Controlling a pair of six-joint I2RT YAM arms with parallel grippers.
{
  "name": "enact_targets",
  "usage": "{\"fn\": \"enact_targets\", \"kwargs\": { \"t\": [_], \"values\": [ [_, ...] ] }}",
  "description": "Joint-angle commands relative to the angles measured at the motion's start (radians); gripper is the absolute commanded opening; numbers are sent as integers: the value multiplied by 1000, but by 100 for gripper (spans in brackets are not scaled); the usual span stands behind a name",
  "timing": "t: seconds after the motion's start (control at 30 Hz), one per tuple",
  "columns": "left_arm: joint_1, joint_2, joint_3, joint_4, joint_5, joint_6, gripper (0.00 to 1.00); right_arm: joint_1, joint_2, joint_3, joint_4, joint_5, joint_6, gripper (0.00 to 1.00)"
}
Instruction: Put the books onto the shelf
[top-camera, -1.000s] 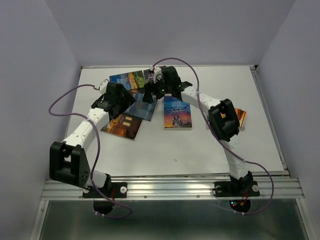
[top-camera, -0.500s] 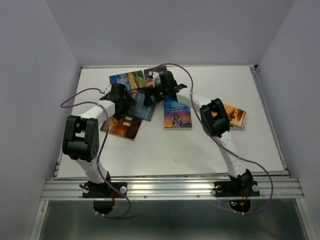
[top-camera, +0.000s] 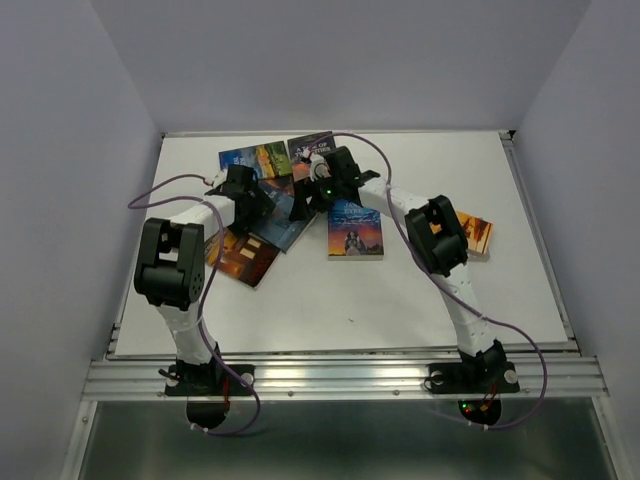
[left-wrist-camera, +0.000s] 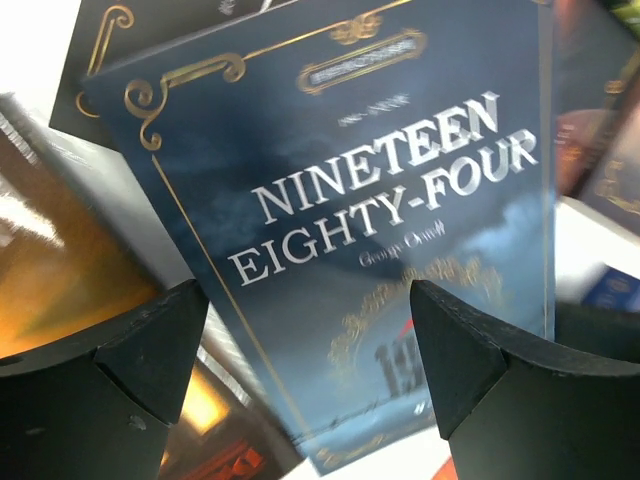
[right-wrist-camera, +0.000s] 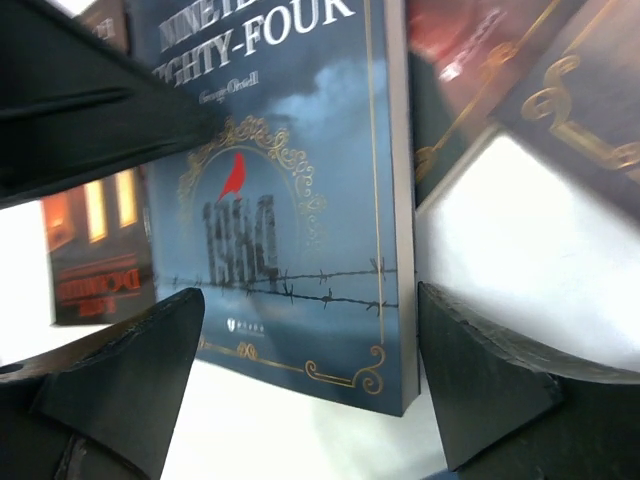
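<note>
Reaching over the counter (top-camera: 450, 290), both arms meet at the scattered books (top-camera: 355, 230). The left gripper (top-camera: 262, 203) and right gripper (top-camera: 303, 203) flank the blue book (top-camera: 285, 228).

At your left wrist, the fingers (left-wrist-camera: 150, 350) stand spread, with the blue book lying between and just beyond them, not pinched.

At your right wrist, the fingers (right-wrist-camera: 480, 380) are spread too, over the same cover.

You're at the pickup. Next you'll likely need to lift an edge before pinching.
</note>
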Motion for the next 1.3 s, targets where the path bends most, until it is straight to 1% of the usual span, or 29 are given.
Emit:
{"fn": "enact_targets", "kwargs": {
  "t": [0.0,0.07,0.17,0.2,0.3,0.4,0.5,0.6,0.63,0.7,0.77,0.83,0.87,0.9,1.0,1.07,1.1,1.17,1.2,1.27],
  "values": [
    [1,20,-1,-2,-11,-8,93,9,-36,2,-81,-117,155,87],
    [1,22,-15,3,-7,-11,93,9,-21,16,-81,-141,190,84],
    [1,20,-44,15,5,-23,92,9,0,45,-78,-152,235,75],
    [1,17,-52,17,6,-23,91,9,3,60,-77,-152,252,69],
    [0,8,-65,20,7,-29,90,9,16,85,-66,-154,276,54],
    [-3,-3,-84,28,7,-36,89,9,14,87,-32,-175,305,45],
    [-8,-4,-96,32,12,-40,89,9,8,85,-11,-217,327,39],
    [-9,-3,-107,38,16,-48,89,9,-1,71,24,-278,342,36],
    [-12,-3,-108,43,19,-48,89,9,-9,67,44,-287,345,33],
    [-14,-3,-110,47,27,-52,89,9,-15,51,57,-295,350,31],
    [-17,-4,-110,49,30,-52,89,9,-15,45,64,-313,351,26],
    [-18,-14,-111,51,30,-54,89,9,-13,41,64,-321,350,16],
    [-19,-18,-111,48,30,-54,89,9,-18,33,64,-315,342,7],
    [-19,-33,-110,44,30,-53,89,9,-24,25,64,-298,336,1],
    [-19,-90,-87,6,0,-49,91,9,-73,-13,64,-219,307,1],
    [-17,-131,-61,-31,-33,-42,95,9,-107,-35,66,-139,302,1],
    [-17,-177,-27,-79,-69,-42,96,9,-121,-42,67,-113,304,1],
    [-17,-225,8,-123,-103,-36,99,9,-171,-71,83,-71,308,1],
    [-17,-274,43,-158,-128,-30,99,9,-187,-87,98,-39,333,1],
    [-17,-319,73,-186,-143,-14,99,0,-242,-151,168,-16,365,1]
  ]
}}
